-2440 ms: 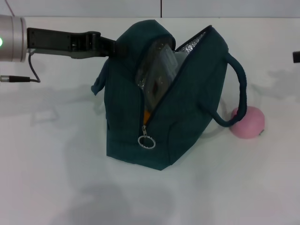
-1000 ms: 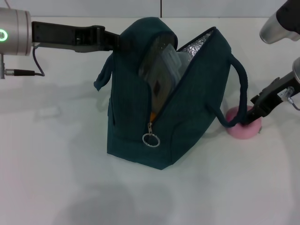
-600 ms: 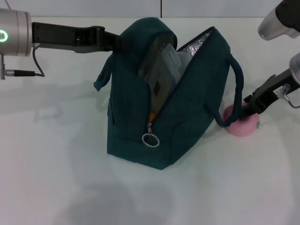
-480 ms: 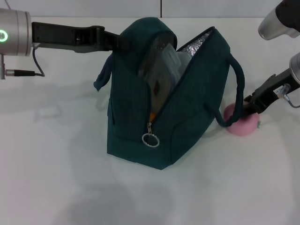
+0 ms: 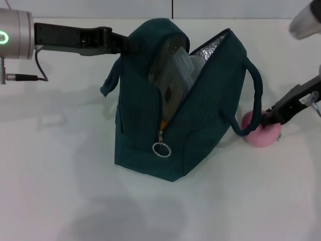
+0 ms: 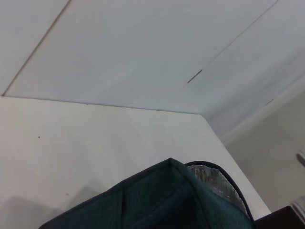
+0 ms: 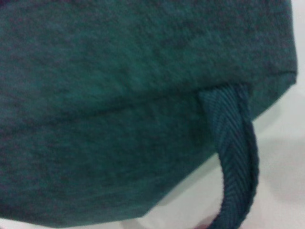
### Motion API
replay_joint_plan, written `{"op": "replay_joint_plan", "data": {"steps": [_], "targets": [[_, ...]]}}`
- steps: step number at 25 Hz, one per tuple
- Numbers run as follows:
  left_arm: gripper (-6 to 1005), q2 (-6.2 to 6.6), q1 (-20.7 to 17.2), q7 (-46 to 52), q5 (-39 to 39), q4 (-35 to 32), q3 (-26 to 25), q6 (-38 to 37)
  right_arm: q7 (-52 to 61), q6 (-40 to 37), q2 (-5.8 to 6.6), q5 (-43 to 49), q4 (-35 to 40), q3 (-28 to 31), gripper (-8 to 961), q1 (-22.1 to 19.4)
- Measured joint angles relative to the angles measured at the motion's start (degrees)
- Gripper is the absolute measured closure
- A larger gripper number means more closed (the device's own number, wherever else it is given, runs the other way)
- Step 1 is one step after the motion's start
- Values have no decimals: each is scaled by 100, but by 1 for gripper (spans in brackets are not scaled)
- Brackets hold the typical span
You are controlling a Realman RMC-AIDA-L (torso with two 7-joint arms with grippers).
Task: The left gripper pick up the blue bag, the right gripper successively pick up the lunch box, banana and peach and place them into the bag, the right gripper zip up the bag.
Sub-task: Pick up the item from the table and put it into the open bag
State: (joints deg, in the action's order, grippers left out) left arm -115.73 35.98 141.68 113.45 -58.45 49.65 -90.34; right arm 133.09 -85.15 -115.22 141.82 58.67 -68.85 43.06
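While the head view looks down on the white worktop [image 5: 60, 191], it shows these:
Bag: the blue bag [image 5: 150, 115] stands upright mid-worktop, its top unzipped and gaping, foil lining showing along the far flap.
Zip pull: a silver ring [image 5: 161, 149] hangs low on the front seam.
Left tool: the left tool [image 5: 123, 44] reaches in level from the left, clenched on the bag's upper left edge and holding the mouth open; its silver wrist with the green ring light sits at the frame's left edge.
Lunch box: the clear box [image 5: 173, 75] stands on end inside the bag, tilted, its top inside the opening.
Banana: a sliver of orange [image 5: 163, 123] shows inside, just above the zip slider.
Peach: the pink ball [image 5: 261, 131] rests on the worktop just right of the bag, partly behind the bag's right handle [image 5: 256, 100].
Right tool: the right tool [image 5: 273, 116] comes in from the right edge, its tip at the peach's top; I cannot tell whether it is grasping or released.

Left wrist view:
Bag: the bag's top edge and a strip of foil lining fill the lower part, with bare worktop and wall beyond.

Right wrist view:
Bag: the bag's fabric side fills most of the frame, very close.
Handle: one woven handle curves down from the bag onto the worktop.
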Motion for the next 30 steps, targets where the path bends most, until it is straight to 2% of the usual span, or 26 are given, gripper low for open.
{"op": "replay_joint_plan", "data": {"steps": [3, 6, 7, 8, 9, 10, 12, 15, 18, 20, 23, 26, 30], "targets": [[943, -14, 4, 0, -1, 0, 1, -1, -362, -547, 28, -427, -5, 673, 814, -51], [943, -23, 5, 0, -21, 0, 23, -4, -741, -1340, 115, -1032, -35, 1480, 838, -147], [943, -26, 5, 0, -23, 0, 26, -5, -840, -1601, 166, -1261, -60, 1690, 847, -175], [943, -27, 6, 2, -22, 0, 26, -6, -840, -1601, 166, -1261, -60, 1690, 856, -175], [943, -28, 6, 3, -20, 0, 22, -6, -959, -2021, 281, -1663, -129, 1940, 865, -201], [943, -28, 6, 7, -18, 0, 21, -7, -1012, -2405, 424, -2055, -237, 2048, 872, -211], [943, -28, 15, 19, -16, 0, 29, -8, -1050, -2777, 571, -2466, -385, 2088, 886, -212], [943, -33, 24, 32, -16, 0, 35, -9, -1170, -3159, 701, -3102, -552, 2115, 906, -239], [943, -54, 20, 34, -10, 0, 37, -13, -1290, -3172, 754, -3747, -602, 2145, 913, -315], [943, -71, 16, 22, -4, 0, 41, -18, -1342, -2938, 741, -3913, -594, 2259, 918, -337], [943, -88, 8, 3, -4, 0, 44, -25, -1523, -2424, 623, -4006, -564, 2478, 919, -333], [942, -91, 11, 1, -3, 0, 44, -27, -1905, -2253, 481, -4309, -605, 2505, 916, -280], [942, -96, 23, 10, -3, 0, 48, -31, -2469, -2061, 214, -4698, -595, 2444, 912, -263]]}}
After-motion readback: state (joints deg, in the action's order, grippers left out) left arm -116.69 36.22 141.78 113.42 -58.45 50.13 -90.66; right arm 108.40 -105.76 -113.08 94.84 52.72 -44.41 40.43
